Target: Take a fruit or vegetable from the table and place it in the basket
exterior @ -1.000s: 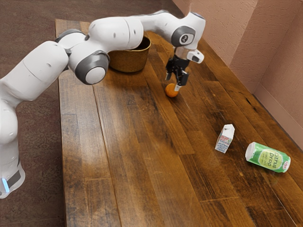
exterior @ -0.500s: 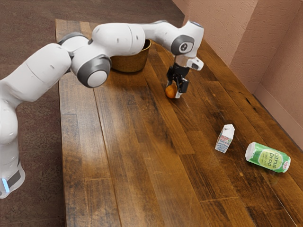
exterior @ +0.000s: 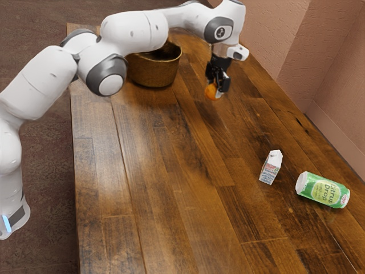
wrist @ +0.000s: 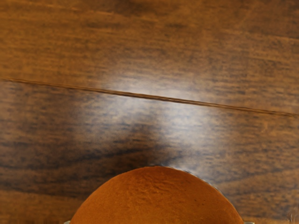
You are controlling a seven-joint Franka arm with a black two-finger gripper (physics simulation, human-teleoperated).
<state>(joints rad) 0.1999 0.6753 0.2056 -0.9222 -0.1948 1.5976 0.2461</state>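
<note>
My gripper (exterior: pixel 215 90) is shut on an orange (exterior: pixel 211 92), which hangs above the wooden table in the exterior view. In the wrist view the orange (wrist: pixel 158 198) bulges up at the lower edge, with a small bit of fingertip at either side of it. The brown basket (exterior: pixel 153 73) stands on the table, to the exterior view's left of the gripper; the arm covers part of its rim.
A small white carton (exterior: pixel 271 168) stands upright toward the exterior view's right. Beside it a green can (exterior: pixel 323 190) lies on its side. A pinkish wall (exterior: pixel 333 68) runs along the table's far side.
My fingers came down around the orange and closed on it. Since then the hand has risen, and the orange has come up off the table with it.
</note>
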